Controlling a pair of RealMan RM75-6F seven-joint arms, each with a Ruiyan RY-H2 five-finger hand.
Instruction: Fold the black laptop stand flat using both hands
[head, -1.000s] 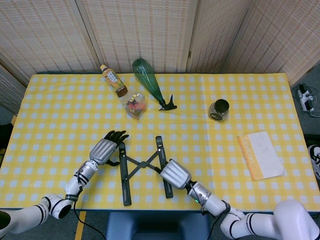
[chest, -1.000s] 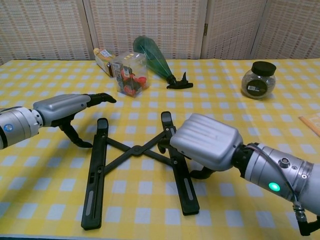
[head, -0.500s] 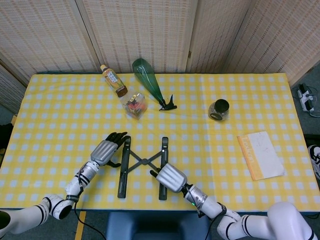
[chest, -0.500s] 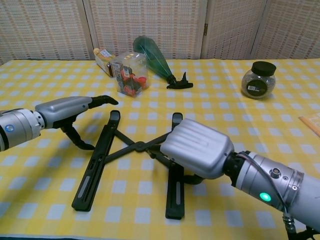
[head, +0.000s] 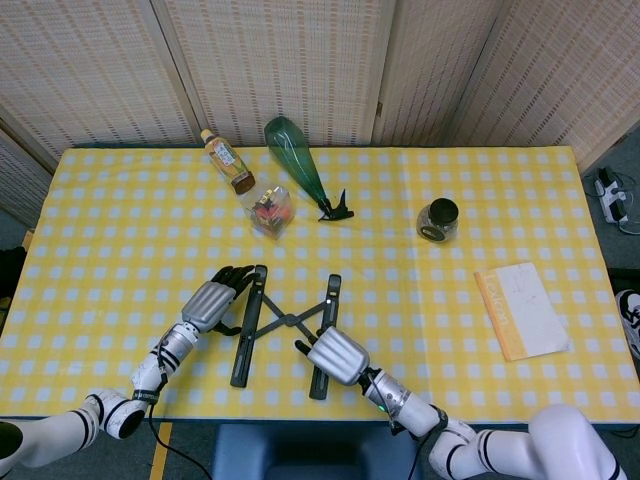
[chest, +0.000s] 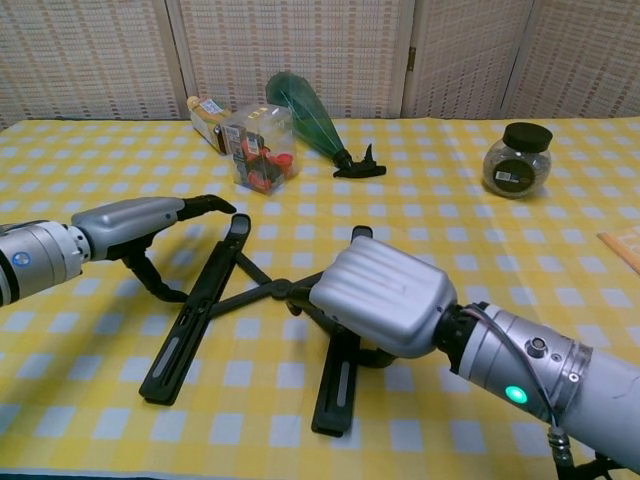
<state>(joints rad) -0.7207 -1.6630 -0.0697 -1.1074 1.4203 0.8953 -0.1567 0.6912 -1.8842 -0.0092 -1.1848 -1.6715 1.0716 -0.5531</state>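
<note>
1. The black laptop stand (head: 280, 322) lies on the yellow-checked bench (head: 120, 230), near its front edge, with two rails joined by crossed links, still spread apart.
2. The left robot hand (chest: 150, 225) sits at the left rail (chest: 195, 310), fingers (chest: 205, 205) extended over its far end and thumb curled below; a grip on the rail cannot be confirmed.
3. The right robot hand (chest: 385, 298) covers the right rail (chest: 338, 385); its fingers are hidden, so its state cannot be determined.
</note>
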